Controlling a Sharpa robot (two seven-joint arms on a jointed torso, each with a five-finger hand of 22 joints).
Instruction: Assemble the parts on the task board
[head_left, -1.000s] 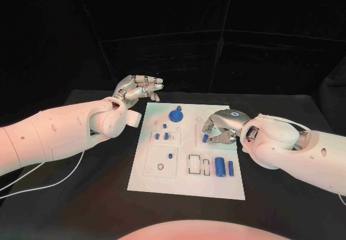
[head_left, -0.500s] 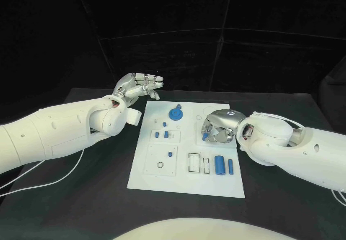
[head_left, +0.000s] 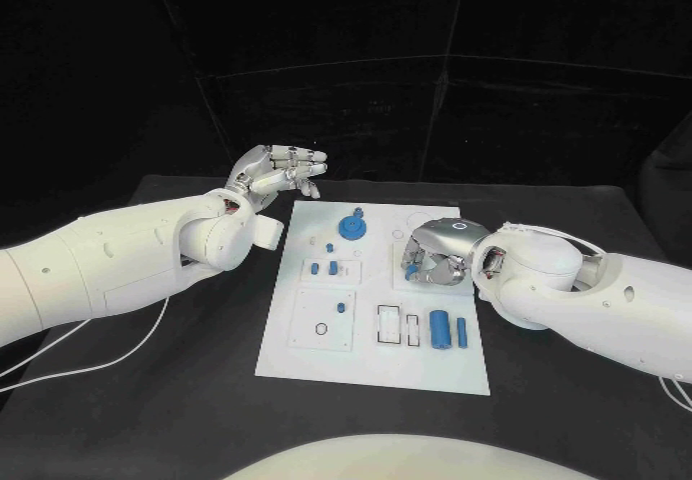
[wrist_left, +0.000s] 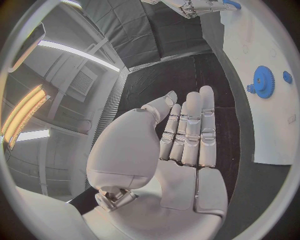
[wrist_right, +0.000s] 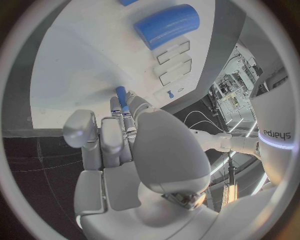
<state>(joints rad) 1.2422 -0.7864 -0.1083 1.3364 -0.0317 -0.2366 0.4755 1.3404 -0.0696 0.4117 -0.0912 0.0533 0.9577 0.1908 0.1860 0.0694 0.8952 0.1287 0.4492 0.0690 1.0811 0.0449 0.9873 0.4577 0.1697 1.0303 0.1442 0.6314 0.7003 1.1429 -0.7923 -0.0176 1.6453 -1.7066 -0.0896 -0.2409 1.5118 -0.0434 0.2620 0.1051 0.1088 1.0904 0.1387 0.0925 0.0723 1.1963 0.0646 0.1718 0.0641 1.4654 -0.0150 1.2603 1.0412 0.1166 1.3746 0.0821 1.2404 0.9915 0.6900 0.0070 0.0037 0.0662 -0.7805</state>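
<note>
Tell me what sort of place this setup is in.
Most likely a robotics lab or test cell. A black table curtained in black holds a white task board with small blue parts, and the left wrist view shows strip ceiling lights and a vent of an indoor workroom.

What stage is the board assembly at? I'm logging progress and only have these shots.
Partly done, it seems. The blue gear already sits on the task board. The right hand holds a small blue peg over the board's middle. The large blue cylinder still lies loose beside the empty rectangular slots. The left hand holds nothing.
</note>
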